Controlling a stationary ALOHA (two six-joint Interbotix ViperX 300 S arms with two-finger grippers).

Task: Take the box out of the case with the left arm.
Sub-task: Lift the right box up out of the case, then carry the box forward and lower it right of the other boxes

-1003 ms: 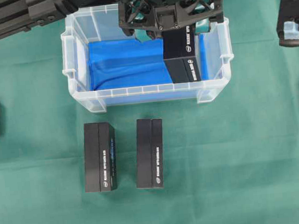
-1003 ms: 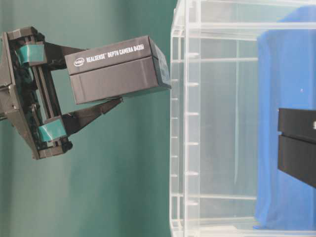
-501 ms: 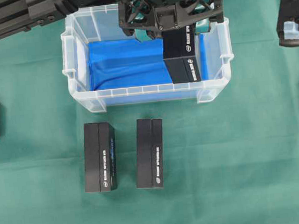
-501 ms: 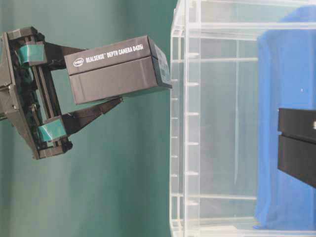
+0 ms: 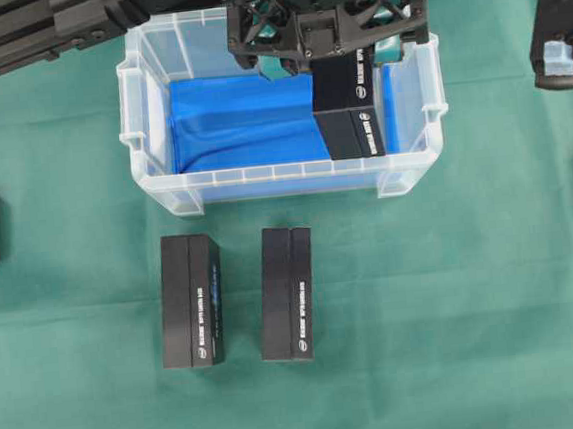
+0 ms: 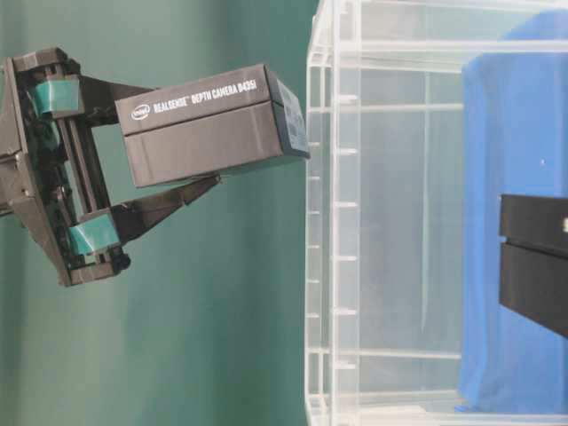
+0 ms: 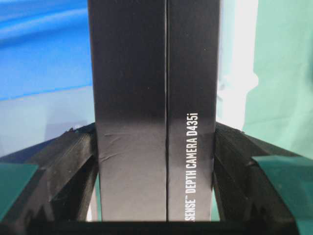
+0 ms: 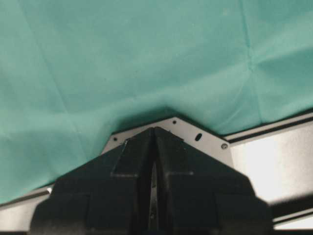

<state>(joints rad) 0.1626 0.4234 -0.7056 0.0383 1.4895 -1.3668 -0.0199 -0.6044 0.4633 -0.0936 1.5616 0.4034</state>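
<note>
Overhead view: left gripper (image 5: pixel 346 64), jaws clamped on the box (image 6: pixel 209 124), holds it above the case (image 5: pixel 153 181); carrying it clear and setting it down remain.

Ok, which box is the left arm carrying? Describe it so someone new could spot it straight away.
Start at the clear case with the blue lining, at the top of the overhead view. Over its right end hangs the left gripper, its jaws clamped on a black box lettered DEPTH CAMERA D435i. It is the only box off the ground: two more lie on the green cloth in front.
</note>
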